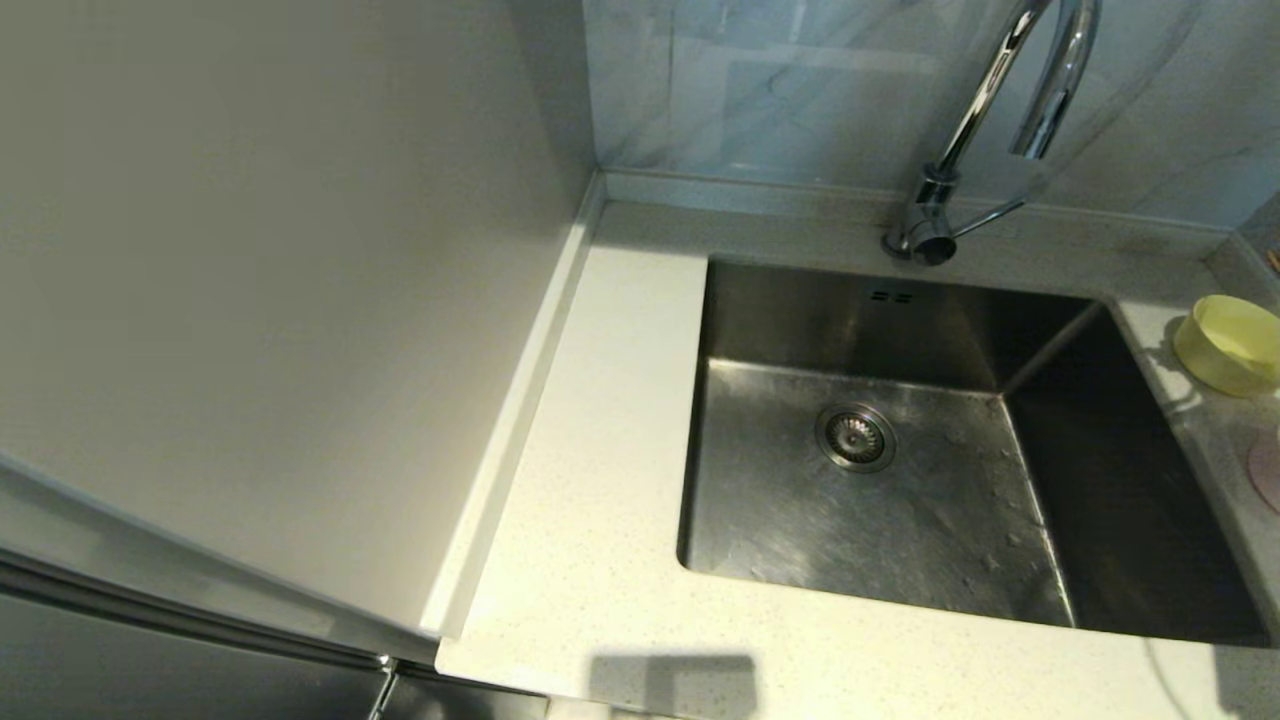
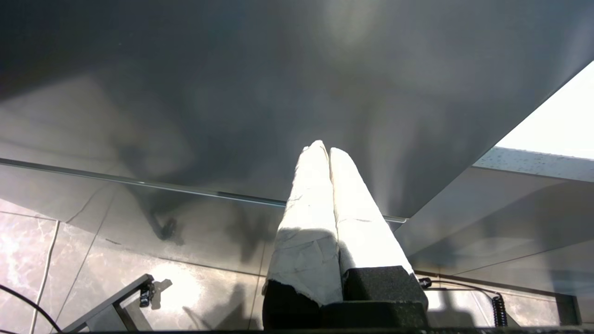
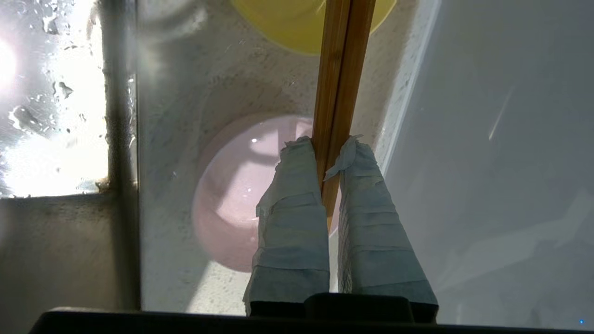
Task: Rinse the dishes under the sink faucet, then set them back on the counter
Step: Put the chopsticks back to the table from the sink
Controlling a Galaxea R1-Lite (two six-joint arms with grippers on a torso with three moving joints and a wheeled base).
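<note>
My right gripper (image 3: 330, 144), its two cloth-wrapped fingers (image 3: 292, 222) pinched nearly together, clamps the two thin brown wooden chopsticks (image 3: 341, 69) side by side between the tips; the sticks run on past the tips over the small round yellow-green bowl (image 3: 287, 23); under the fingers sits the small round pale pink bowl (image 3: 232, 195), on the off-white speckled stone counter (image 3: 171, 139); this strip of counter is narrow, hemmed by the wet edge of the square brushed steel sink (image 3: 51, 116) on one side and a raised rim and grey panel (image 3: 501, 162) on the other. In the head view both bowls stand right of the basin, near the frame's edge; the tall chrome gooseneck faucet (image 1: 985, 120) rises behind the basin; broad bare counter lies left. My left gripper (image 2: 325, 150) hangs parked beside a dark cabinet face (image 2: 232, 93), fingers pressed together, holding nothing.
</note>
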